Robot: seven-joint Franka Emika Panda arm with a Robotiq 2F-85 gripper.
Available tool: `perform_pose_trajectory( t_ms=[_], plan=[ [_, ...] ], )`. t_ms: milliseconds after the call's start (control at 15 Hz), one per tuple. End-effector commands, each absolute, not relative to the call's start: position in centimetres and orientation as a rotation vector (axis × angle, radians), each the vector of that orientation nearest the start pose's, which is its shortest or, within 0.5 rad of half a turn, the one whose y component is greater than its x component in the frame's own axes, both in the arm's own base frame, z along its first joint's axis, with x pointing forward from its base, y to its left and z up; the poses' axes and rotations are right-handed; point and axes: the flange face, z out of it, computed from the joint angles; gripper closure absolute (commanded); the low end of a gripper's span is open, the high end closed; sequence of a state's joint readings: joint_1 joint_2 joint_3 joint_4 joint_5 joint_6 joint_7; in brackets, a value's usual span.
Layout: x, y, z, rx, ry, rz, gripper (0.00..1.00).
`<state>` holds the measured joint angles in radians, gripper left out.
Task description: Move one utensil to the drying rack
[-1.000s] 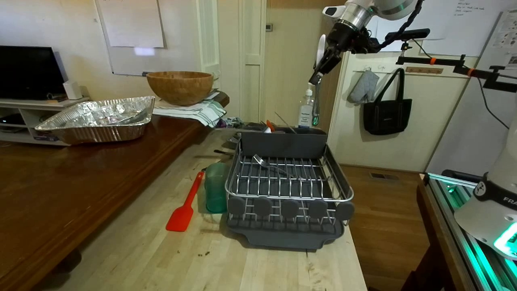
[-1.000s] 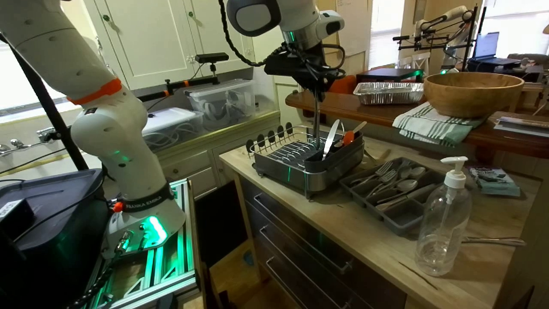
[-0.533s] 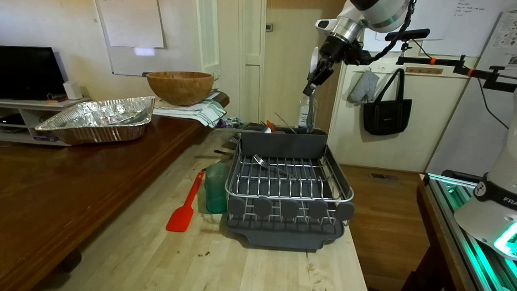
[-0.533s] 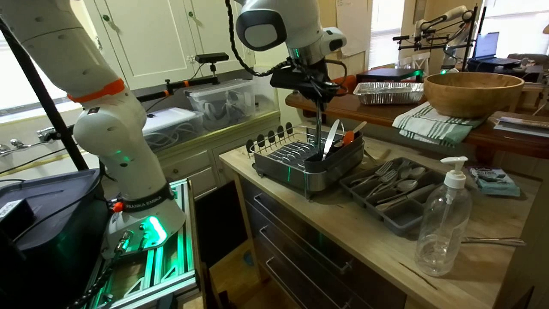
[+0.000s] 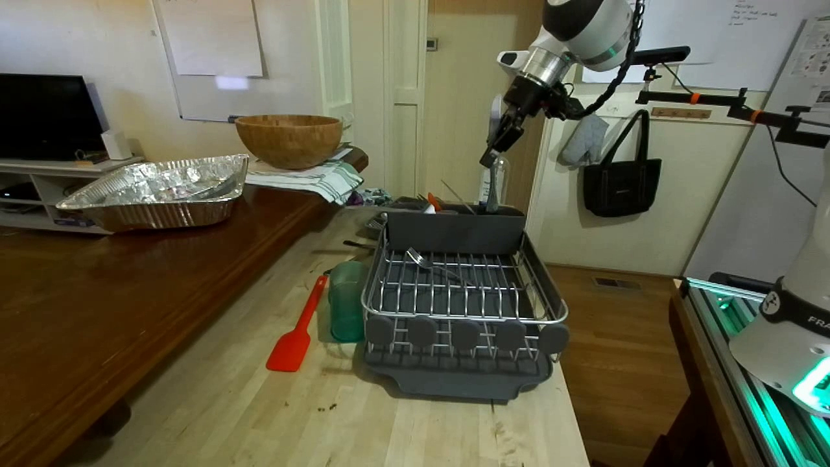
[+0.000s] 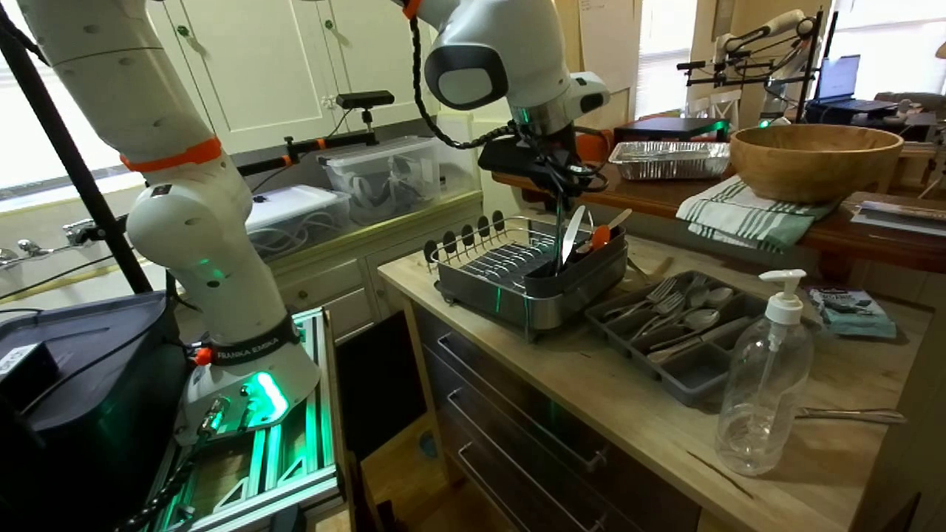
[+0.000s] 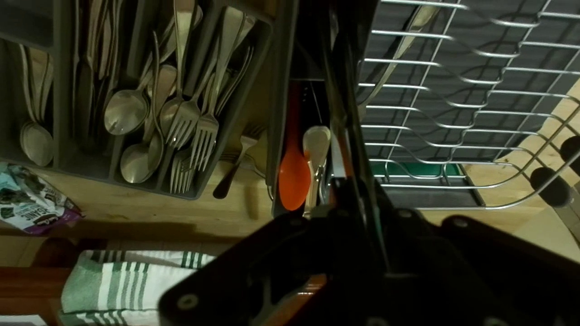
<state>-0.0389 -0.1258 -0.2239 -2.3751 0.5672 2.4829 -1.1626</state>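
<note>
- The gripper (image 5: 487, 159) and the slim metal utensil (image 5: 493, 191) had come lower and somewhat leftward, in the upper right of an exterior view, since the frame of a second earlier.
- Far left of the wrist view: a packet (image 7: 34, 199) carried the letters GANIC; its other print was hard to make out.
- Left side of an exterior view: a foil tray (image 5: 155, 215) sat on a brown tabletop (image 5: 130, 285), with a wooden bowl (image 5: 288, 144) to its right.
- Lower left of an exterior view: the black band on the arm's base (image 6: 255, 351) read FRANKA EMIKA.
- Left of centre: a red spatula (image 5: 295, 347) lay on the counter (image 5: 233, 415) near a green cup (image 5: 347, 305).
- Centre: the drying rack (image 5: 457, 386) stood with a fork (image 5: 417, 258) lying across its wires.
- Just right of centre: the gripper was clamped on the utensil, whose pale upper end stuck up beside it. The utensil's lower part ran down to the grey caddy (image 6: 545, 287) at the end of the rack; its tip was hidden.
- Right half of an exterior view: a cutlery tray (image 6: 695, 373) held forks and spoons; a pump bottle (image 6: 765, 399) stood near it, its print too faint to read.
- Upper right of an exterior view: a white board (image 5: 746, 52) bore handwriting too small to read.
- Right edge of an exterior view: the same base (image 5: 768, 353) showed just FRA, cut off by the frame.
</note>
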Motion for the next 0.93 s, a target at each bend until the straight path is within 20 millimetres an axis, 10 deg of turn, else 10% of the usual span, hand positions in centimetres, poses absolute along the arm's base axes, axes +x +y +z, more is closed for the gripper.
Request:
perform_pose_trajectory(
  t_ms=[0, 267, 333, 867],
  plan=[
    [50.1, -13.4, 37.6, -2.819, -0.679, -0.621, 0.97],
    [50.9, -13.2, 35.4, -2.834, -0.685, -0.526, 0.97],
    [51.0, -13.3, 35.5, -2.844, -0.694, -0.52, 0.63],
    [50.5, -14.7, 42.4, -2.952, -0.773, -0.63, 0.11]
  ],
)
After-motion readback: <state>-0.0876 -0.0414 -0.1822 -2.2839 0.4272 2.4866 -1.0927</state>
